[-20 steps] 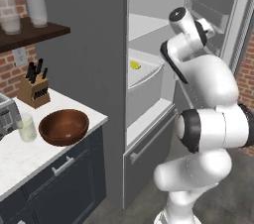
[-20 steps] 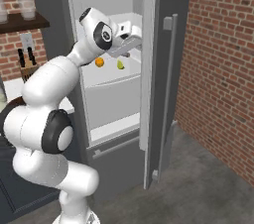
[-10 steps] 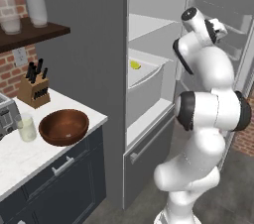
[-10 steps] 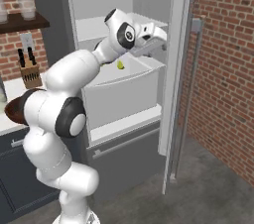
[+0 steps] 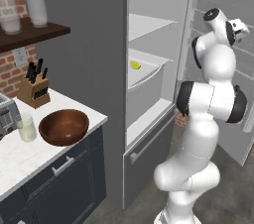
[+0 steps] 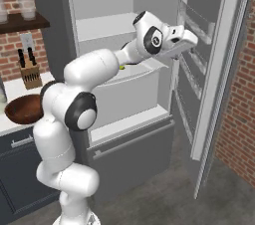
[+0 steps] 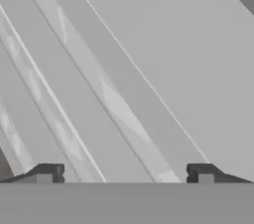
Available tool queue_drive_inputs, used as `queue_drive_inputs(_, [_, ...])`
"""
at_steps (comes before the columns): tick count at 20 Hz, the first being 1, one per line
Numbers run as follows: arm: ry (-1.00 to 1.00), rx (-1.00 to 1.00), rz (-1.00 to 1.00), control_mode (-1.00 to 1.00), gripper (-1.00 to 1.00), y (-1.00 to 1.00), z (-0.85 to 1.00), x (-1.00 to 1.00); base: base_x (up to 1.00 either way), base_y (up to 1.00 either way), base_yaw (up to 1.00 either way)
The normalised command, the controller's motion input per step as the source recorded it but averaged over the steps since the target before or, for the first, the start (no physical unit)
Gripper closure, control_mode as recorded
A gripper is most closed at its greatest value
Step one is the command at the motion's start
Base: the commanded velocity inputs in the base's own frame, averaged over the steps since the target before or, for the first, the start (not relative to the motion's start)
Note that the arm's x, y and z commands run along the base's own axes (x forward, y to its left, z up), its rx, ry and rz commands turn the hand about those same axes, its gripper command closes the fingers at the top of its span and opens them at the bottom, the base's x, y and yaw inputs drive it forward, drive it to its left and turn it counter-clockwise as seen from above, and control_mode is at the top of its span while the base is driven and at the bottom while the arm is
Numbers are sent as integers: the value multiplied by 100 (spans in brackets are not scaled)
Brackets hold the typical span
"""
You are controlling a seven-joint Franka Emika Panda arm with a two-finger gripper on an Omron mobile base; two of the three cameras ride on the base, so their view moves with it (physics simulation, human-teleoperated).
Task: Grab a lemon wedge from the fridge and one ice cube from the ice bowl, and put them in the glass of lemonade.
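Note:
The fridge (image 5: pixel 149 0) stands open, its door (image 6: pixel 219 69) swung far out to the right. A tiny yellow lemon wedge (image 5: pixel 135 64) lies on the white drawer top inside, and a sliver of it (image 6: pixel 121 67) peeks out behind my arm. My gripper (image 6: pixel 191 40) is open and empty, held high against the door's inner shelves (image 7: pixel 114 99), well right of the wedge. Its fingertips (image 7: pixel 47 173) stand wide apart. On the counter sit the brown ice bowl (image 5: pixel 63 126) and the glass of lemonade (image 5: pixel 27 129). No ice cube can be made out in the bowl.
A knife block (image 5: pixel 33 89) and a toaster (image 5: pixel 7 114) stand on the counter behind the bowl. Tall frosted glasses (image 5: pixel 35 2) line a wall shelf. A brick wall (image 6: pixel 239 119) lies beyond the open door. My own arm (image 6: pixel 94 69) crosses in front of the fridge interior.
The fridge door has swung much further open to the right, and my hand has travelled right with it, away from the shelf with the lemon wedge.

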Motion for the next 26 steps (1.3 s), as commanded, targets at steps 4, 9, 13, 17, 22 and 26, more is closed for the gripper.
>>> queue_drive_inputs(4, [-5, 0, -2, -100, -100, -89, 1, 0, 0, 0, 0])
queue_drive_inputs(9, [-9, 3, 0, -100, -100, -22, 20, -23, 0, 0, 0])
queue_drive_inputs(13, [-14, 7, 0, -100, -100, 36, 26, -96, 0, 0, 0])
queue_drive_inputs(17, [-15, 1, 0, -100, -100, 83, 20, -86, 0, 0, 0])
queue_drive_inputs(22, [-12, 2, 0, -100, -100, 100, 4, -61, 0, 0, 0])
queue_drive_inputs(26, [-1, 7, 0, -100, -100, 100, 0, -48, 0, 0, 0])
